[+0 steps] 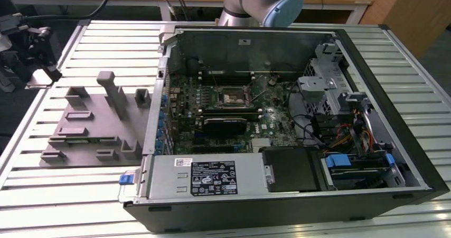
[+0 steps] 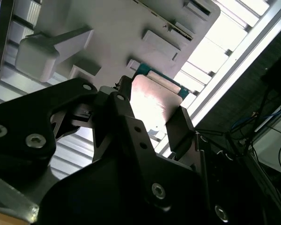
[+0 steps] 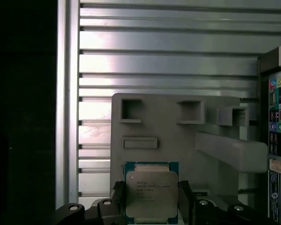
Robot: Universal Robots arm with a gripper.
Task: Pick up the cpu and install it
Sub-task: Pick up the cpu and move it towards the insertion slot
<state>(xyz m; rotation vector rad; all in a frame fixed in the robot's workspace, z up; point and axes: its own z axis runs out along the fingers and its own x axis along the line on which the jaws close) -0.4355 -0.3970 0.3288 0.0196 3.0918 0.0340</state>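
The cpu (image 3: 151,190) is held by the gripper (image 3: 151,204). It is pinched on two sides by the black fingers (image 3: 185,202), so the gripper is clenched on it. Its silvery top is turned to the camera in the first wrist view, where it is seen at the edge of the grey block (image 3: 178,136) on the tabletop (image 3: 168,61). In the exterior view the gripper is seen at the upper left of the frame. The silvery socket (image 1: 233,97) inside the computer box (image 1: 394,143) is seen near the middle, well apart, to the exterior view's right.
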